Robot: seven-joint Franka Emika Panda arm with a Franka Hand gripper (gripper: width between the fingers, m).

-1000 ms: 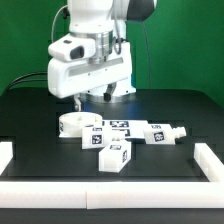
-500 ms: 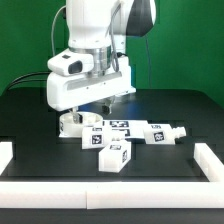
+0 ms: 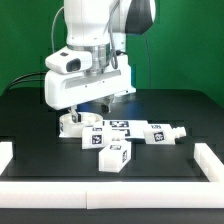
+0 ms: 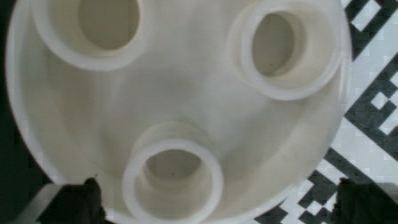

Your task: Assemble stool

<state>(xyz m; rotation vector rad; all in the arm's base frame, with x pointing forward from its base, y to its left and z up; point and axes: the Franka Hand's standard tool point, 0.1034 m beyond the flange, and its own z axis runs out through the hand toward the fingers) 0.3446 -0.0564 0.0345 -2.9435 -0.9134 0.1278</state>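
Observation:
The stool's round white seat (image 3: pixel 70 124) lies flat on the black table, partly hidden by my hand. In the wrist view the seat (image 4: pixel 178 110) fills the picture, with three round sockets facing up. My gripper (image 3: pixel 77 110) hangs low right over it and is open. One dark fingertip (image 4: pixel 75 198) shows off one side of the disc's rim and the other off the opposite side, and neither visibly presses on it. Three chunky white legs with tags lie beside the seat: one (image 3: pixel 95 139) next to it, one (image 3: pixel 115 158) nearer the front, one (image 3: pixel 160 135) toward the exterior view's right.
The marker board (image 3: pixel 120 125) lies just behind the legs; a tag pattern (image 4: pixel 365 120) shows past the seat's edge. White border rails run along the front (image 3: pixel 110 196), the exterior view's left (image 3: pixel 8 152) and right (image 3: pixel 208 160). A green backdrop stands behind.
The arm has come down, bringing the gripper low over the seat. The jaws have stayed open and the parts have not moved.

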